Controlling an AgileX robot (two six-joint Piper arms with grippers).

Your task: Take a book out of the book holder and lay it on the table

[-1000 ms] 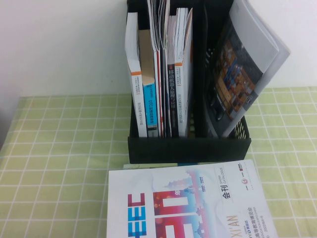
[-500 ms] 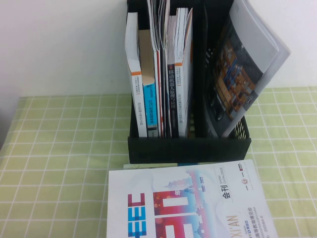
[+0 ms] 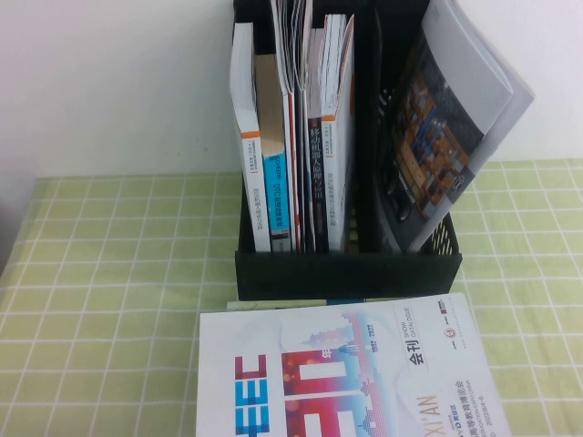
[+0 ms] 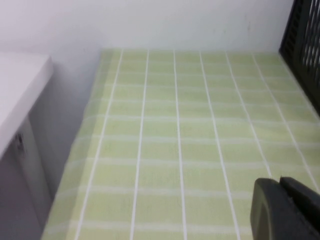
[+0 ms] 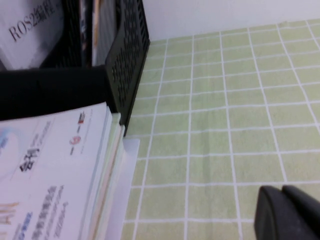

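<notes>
High view, book (image 3: 451, 118): leaning in right compartment of book holder (image 3: 346, 271), top cut off by frame edge.
High view, white catalogue (image 3: 342, 373): flat on green surface (image 3: 109, 273) before the holder, lower part cropped.
Left wrist view, left claw (image 4: 287, 207): low over bare cloth, only dark tip visible, cannot tell whether spread.
Right wrist view, right claw (image 5: 290, 212): pressed together, empty, beside stacked catalogues.

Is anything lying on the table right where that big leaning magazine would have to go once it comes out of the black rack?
Yes. A white catalogue lies flat just in front of the book holder. The book leans in its right compartment. Bare table lies right of it, where the shut right gripper hangs; the left gripper hangs over the left side.
</notes>
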